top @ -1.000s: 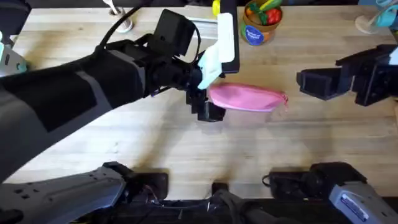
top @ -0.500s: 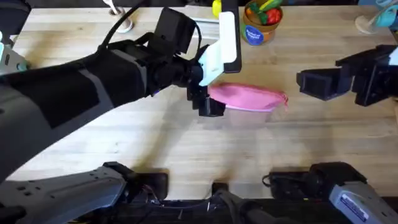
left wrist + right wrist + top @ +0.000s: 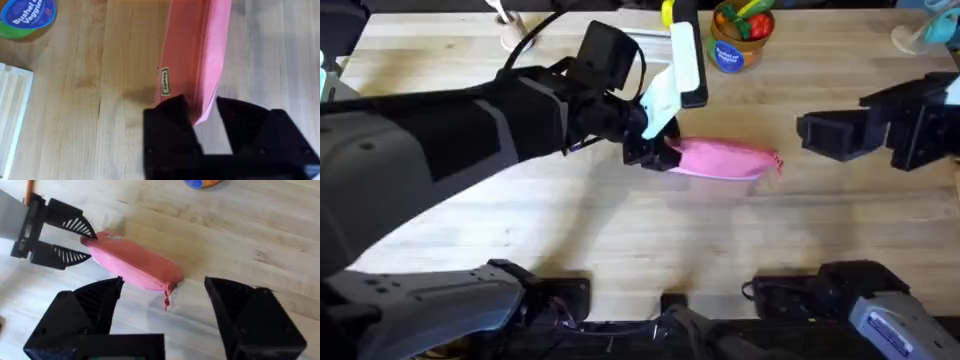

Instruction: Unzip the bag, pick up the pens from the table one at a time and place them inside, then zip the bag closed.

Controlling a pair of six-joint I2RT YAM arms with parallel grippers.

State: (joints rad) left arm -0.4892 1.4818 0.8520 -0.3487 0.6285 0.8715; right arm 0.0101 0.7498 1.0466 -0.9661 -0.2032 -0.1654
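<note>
One left gripper [image 3: 205, 122] pinching soft pink fabric pouch [image 3: 725, 160] at its left tip; right gripper [image 3: 165, 317] open, apart. Risk: thin hold slipping, pouch dragging across pale wooden table [image 3: 650, 240].

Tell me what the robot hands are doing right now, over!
Left gripper pinching the pink bag's end. Right gripper open, off to the side. Zipper looks closed. Nothing in the way.
</note>
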